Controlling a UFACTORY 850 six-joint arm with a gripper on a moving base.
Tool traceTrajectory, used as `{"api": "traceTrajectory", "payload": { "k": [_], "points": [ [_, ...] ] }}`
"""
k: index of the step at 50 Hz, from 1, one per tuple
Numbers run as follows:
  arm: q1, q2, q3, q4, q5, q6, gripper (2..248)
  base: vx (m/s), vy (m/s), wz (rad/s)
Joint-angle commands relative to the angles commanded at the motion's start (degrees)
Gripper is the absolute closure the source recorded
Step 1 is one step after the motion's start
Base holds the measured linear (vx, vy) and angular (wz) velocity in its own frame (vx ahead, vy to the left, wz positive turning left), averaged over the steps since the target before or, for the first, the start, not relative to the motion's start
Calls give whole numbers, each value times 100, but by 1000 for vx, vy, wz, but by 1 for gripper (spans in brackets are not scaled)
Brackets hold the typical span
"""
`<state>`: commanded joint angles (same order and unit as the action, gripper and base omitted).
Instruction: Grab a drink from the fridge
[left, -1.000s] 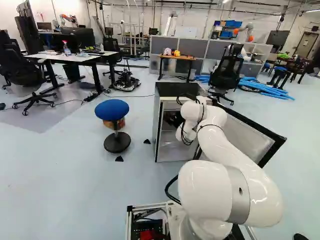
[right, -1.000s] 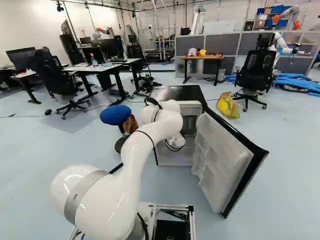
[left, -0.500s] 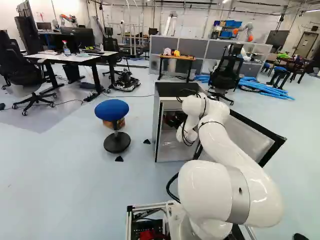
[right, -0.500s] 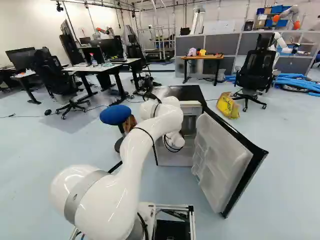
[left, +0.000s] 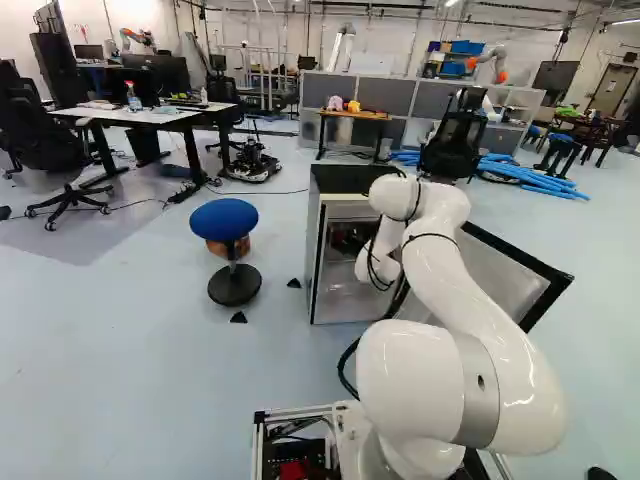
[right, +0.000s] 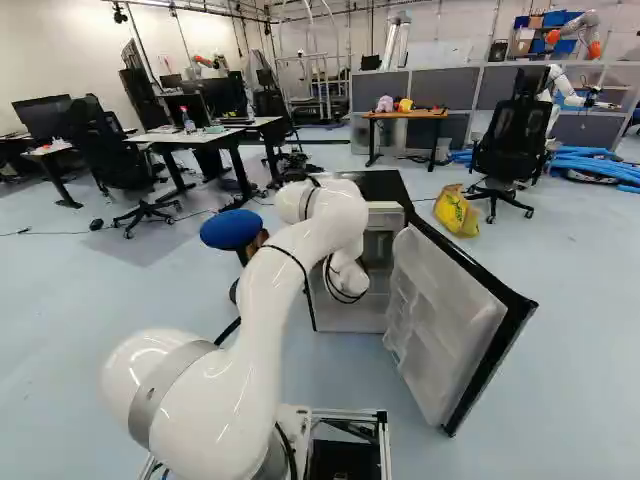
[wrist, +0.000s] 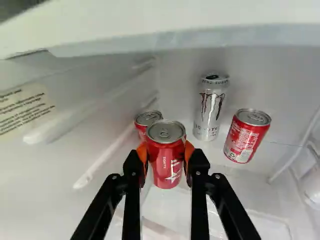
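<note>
a red soda can (wrist: 166, 161) stands with its long axis close to upright in the fridge (left: 337, 306), its lid turned up and its base down, as the robot's black gripper (left: 350, 238) clasps it from two sides. the can is squat and cylindrical, with a silver lid and tab, a narrowed shoulder and pale print with a white star-like mark down its red wall. in the wrist view, both orange pads (wrist: 188, 151) press against the can near its upper part, the fingers parted by its width. whether its base touches the surface below cannot be told.

just behind the held can, and partly hidden by it, is a second red can (wrist: 148, 118). farther ahead of the fingers stands a tall silver can (wrist: 209, 107) with dark, claw-like marks, and near it another red can (wrist: 247, 136) with a silver lid. all three are upright.

the white arm (right: 290, 270) reaches in past the fridge door (right: 440, 325), which hangs wide open with pale shelves on its inner face. outside, a blue-topped stool (left: 224, 218) stands near the fridge at the left of the left base view, while a yellow bag (right: 457, 211) sits on the floor beyond the door in the right base view, near a black office chair (right: 508, 150).
</note>
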<state>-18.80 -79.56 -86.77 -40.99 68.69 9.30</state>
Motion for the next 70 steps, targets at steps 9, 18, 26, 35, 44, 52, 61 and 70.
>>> {"api": "traceTrajectory", "payload": {
  "k": [9, 18, 26, 35, 44, 52, 61, 70],
  "points": [
    [-35, 254, 380, 0, 0, 0, 157, 0, 0, 0],
    [-106, 435, 730, 0, 0, 0, 157, 0, 0, 0],
    [-183, 593, 1038, 0, 0, 0, 157, 0, 0, 0],
    [-274, 761, 1371, 0, 0, 0, 157, 0, 0, 0],
    [-371, 925, 1703, 0, 0, 0, 157, 0, 0, 0],
    [-442, 1101, 2002, 0, 0, 0, 157, 0, 0, 0],
    [-520, 1400, 2415, 0, 0, 0, 157, 0, 0, 0],
    [-602, 1713, 2825, 0, 0, 0, 157, 0, 0, 0]
  ]
}}
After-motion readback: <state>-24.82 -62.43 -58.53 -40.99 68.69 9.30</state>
